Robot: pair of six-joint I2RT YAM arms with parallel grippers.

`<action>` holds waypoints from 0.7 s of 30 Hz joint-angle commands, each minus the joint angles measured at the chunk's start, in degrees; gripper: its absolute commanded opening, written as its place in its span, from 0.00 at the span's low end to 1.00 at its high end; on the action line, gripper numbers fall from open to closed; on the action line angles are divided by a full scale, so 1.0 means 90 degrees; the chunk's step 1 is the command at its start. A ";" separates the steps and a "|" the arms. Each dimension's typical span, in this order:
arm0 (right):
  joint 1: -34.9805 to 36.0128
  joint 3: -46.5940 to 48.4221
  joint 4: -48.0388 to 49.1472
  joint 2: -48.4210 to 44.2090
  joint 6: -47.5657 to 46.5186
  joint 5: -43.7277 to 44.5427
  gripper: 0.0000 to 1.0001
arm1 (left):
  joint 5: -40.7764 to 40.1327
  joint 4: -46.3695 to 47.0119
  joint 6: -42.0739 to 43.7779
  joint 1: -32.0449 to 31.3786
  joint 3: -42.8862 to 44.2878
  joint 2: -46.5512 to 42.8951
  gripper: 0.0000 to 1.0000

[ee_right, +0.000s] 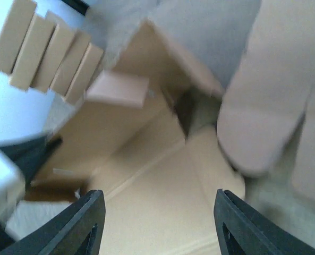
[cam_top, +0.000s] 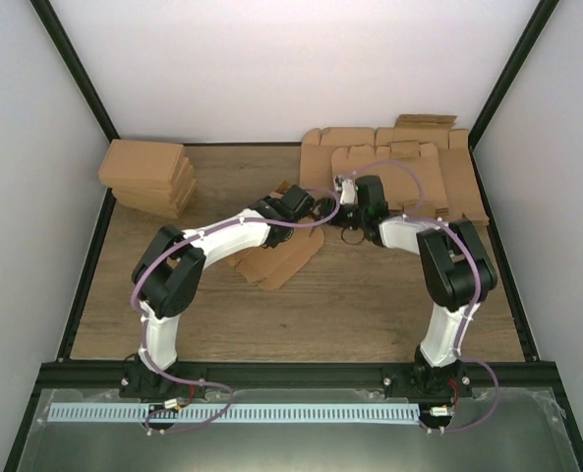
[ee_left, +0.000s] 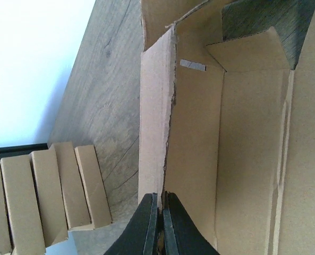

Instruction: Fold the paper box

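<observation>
The paper box [cam_top: 283, 258] lies mid-table, partly folded, with its far end under both wrists. In the left wrist view one upright wall of the paper box [ee_left: 157, 133] runs straight into my left gripper [ee_left: 161, 204], which is shut on that wall's edge. Beyond that edge the box's floor and a folded end flap [ee_left: 247, 50] show. My left gripper [cam_top: 306, 203] sits at the box's far end. Just to its right is my right gripper [cam_top: 345, 197]. The right wrist view is blurred: my right gripper [ee_right: 160, 212] is open over a flat panel of the box [ee_right: 162, 175], with nothing between its fingers.
A stack of folded brown boxes [cam_top: 148, 177] stands at the back left, also seen as boxes [ee_left: 40, 196] in the left wrist view. Several flat cardboard sheets [cam_top: 409, 167] overlap at the back right. White walls with black frame rails enclose the wooden table [cam_top: 370, 305].
</observation>
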 commanded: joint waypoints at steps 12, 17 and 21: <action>-0.0314 0.2839 -0.1062 0.1903 -0.1839 -0.0700 0.67 | 0.0291 -0.0296 -0.0149 -0.0096 -0.0071 -0.0064 0.04; -0.0264 0.3081 -0.1022 0.2054 -0.2031 -0.0638 0.63 | 0.0231 -0.0306 -0.0119 -0.0096 -0.0057 -0.0060 0.04; -0.0160 0.3501 -0.1192 0.2337 -0.1980 -0.0346 0.59 | 0.0096 -0.0336 -0.0105 -0.0104 -0.0052 -0.0050 0.04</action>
